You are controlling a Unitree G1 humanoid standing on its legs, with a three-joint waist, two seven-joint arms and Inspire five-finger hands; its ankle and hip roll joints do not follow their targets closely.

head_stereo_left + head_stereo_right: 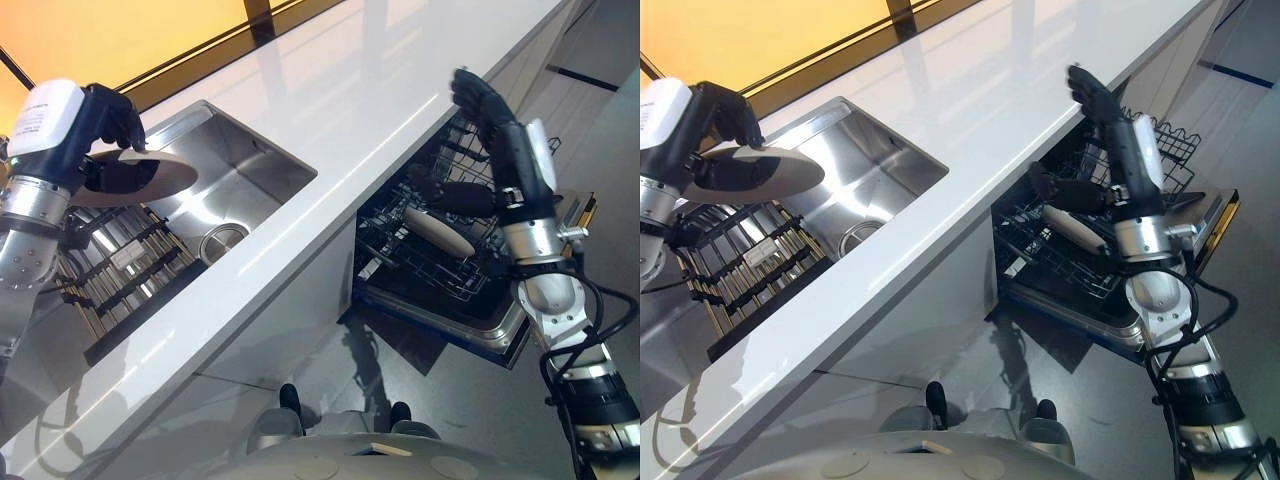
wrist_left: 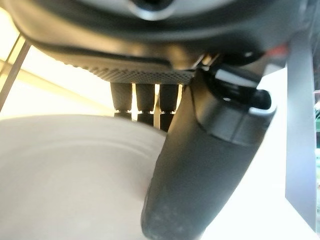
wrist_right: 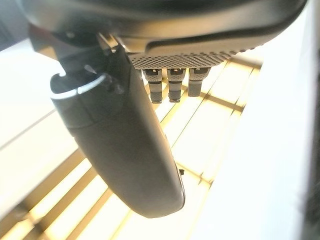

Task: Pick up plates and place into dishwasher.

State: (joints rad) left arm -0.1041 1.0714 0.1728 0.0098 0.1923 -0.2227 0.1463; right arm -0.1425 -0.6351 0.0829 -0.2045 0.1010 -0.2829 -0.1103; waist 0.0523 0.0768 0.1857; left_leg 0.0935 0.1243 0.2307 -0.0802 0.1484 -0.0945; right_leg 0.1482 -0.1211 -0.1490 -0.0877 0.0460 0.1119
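A pale plate is held steeply tilted by the left hand, above the near end of the sink and the dish rack set beside it; fingers are curled over the far rim and the thumb is pressed on the near face, a pinch that can be judged to keep the flat dish steady while it is carried. In the left wrist view the plate's broad pale face is seen just under the thumb, with the fingertips hooked past its edge. The plate is thus kept clear of the white counter and well apart from the dishwasher, whose door is dropped open below the counter's front edge. The lower basket is drawn out, presumably so that a slot may be reached from above; one pale dish is already lodged among its wires. The right hand is raised over the basket with fingers extended and nothing grasped, as is confirmed in its own wrist view; it is probably kept there in readiness, out of the plate's path. The transfer across to the basket is judged not yet made.
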